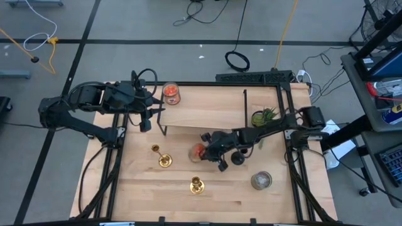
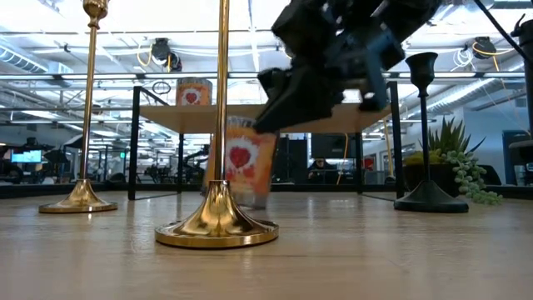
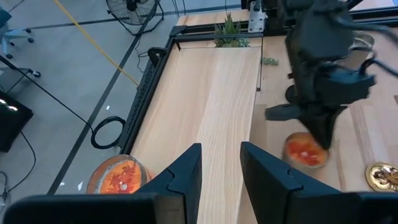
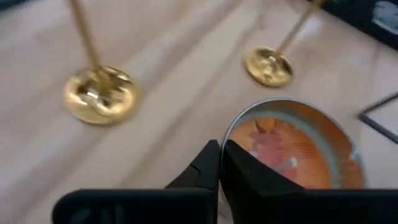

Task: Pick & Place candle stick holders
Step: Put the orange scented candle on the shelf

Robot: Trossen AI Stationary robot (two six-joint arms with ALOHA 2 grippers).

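Two gold candle stick holders (image 1: 163,159) (image 1: 196,185) stand on their round bases on the table's near left part. They also show in the right wrist view (image 4: 99,93) (image 4: 268,65). The black holder (image 1: 237,157) stands upright beside my right arm, seen also in the low view (image 2: 429,196). My right gripper (image 1: 205,152) is shut, its fingers pointing down at the rim of an orange wax jar (image 4: 292,149). It is right of the gold holders and holds the jar by its rim. My left gripper (image 3: 221,165) is open and empty above the left end of the wooden shelf (image 1: 207,107). My right gripper's shut fingertips (image 4: 214,155) come from above at the orange jar's rim (image 4: 231,132), on the side toward the gold holders. They pinch it. The jar is tilted, being lifted off the table.
A second orange jar (image 1: 171,93) stands on the shelf's far left corner. A green plant (image 1: 264,117) stands at the shelf's right end. A grey wax jar (image 1: 261,181) stands on the near right of the table. Black frame rails (image 1: 113,163) run along both table sides.
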